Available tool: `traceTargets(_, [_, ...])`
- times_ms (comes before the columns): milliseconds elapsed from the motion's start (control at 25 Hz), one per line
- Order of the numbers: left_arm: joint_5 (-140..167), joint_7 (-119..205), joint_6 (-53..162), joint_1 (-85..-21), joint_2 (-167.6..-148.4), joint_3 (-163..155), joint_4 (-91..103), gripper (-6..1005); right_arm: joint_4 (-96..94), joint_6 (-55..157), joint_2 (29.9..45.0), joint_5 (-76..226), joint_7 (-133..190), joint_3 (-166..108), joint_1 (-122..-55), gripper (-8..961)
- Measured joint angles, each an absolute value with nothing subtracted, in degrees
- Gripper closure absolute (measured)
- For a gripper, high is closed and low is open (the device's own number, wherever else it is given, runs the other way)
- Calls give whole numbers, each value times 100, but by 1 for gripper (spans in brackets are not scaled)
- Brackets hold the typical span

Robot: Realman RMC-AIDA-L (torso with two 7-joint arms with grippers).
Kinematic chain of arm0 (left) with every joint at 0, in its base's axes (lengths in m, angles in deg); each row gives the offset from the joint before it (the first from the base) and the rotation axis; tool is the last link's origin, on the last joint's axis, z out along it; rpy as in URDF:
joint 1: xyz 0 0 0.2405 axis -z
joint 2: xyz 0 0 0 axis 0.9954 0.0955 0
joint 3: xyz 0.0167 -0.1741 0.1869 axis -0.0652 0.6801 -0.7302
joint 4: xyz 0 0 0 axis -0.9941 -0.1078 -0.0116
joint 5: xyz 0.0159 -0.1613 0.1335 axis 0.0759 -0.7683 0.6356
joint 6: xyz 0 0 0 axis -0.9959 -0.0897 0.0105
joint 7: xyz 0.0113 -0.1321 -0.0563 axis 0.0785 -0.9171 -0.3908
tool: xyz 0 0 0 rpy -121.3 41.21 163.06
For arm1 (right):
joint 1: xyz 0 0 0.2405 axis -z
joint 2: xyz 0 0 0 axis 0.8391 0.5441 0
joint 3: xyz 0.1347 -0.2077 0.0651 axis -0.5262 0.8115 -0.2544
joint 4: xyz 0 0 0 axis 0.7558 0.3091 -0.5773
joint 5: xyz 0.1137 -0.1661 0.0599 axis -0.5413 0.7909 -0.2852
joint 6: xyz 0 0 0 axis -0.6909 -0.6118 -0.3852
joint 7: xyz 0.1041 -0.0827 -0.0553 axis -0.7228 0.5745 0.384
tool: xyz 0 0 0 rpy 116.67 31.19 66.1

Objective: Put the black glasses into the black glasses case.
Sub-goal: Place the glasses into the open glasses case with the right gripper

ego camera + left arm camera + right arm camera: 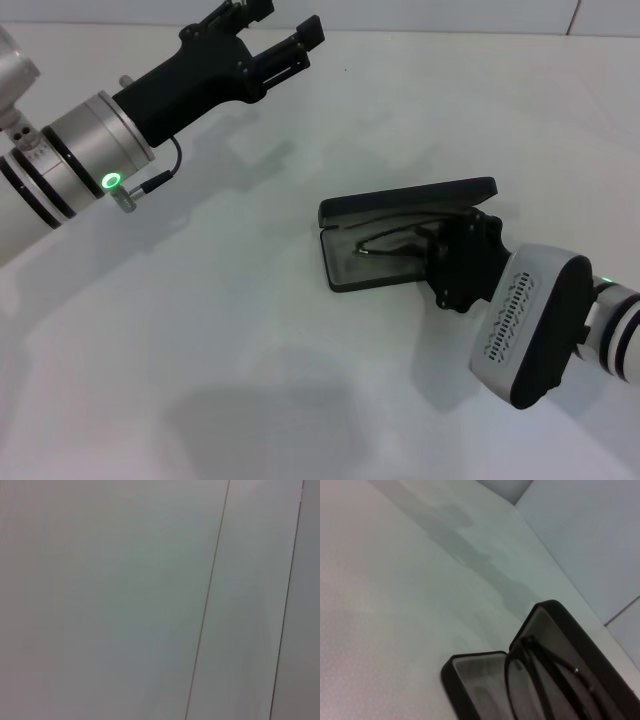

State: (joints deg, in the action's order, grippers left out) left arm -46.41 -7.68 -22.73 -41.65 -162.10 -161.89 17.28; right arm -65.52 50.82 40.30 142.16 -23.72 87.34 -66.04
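My right gripper (452, 245) is positioned at the open black glasses case (400, 235), at the end of the case nearest my right arm. Its black body overlaps the case's tray and covers its own fingertips, so I cannot tell whether the fingers are spread or pressed together, nor whether they grip anything.

The black glasses (385, 243) lie inside the case, on the grey lining of the tray. In the head view only a thin curve of frame shows, just beside my right gripper. In the right wrist view the black glasses (540, 675) show more fully: a rounded lens rim sits over the tray, and two slim temple arms run back along the lining toward the camera. Whether the frame rests fully flat in the tray cannot be determined.

The black glasses case (485, 680) stands open on the white table (250, 330). Its lid is raised on the far side of the tray and leans back, away from it.

My left gripper (285, 45) is held well apart from the case, up and away on the far left side of the table. Its two fingers are spread, with nothing between them. The left wrist view shows only a plain pale surface crossed by two thin lines.
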Motion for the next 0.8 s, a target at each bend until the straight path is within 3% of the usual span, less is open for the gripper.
traceTargets(240, [-4634,-769,-2269,-4199,-16210,-16189,1728,170,-6537,5039,4031,14172,-2375,8798,-6601,826])
traceTargets(480, [-4634,-769,-2281,-4216,-16210,-16188,1728,170,-6615,5179,4016,14148,-2378,8821,-6511,758])
traceTargets(680, [-4634,-798,-2282,-4213,-16196,-16188,1728,170,-6733,5375,3982,14173,-2380,8770,-6389,641])
traceTargets(800, [-4621,-820,-2283,-4197,-16187,-16188,1728,170,-6840,5479,3927,14174,-2380,8757,-6299,630])
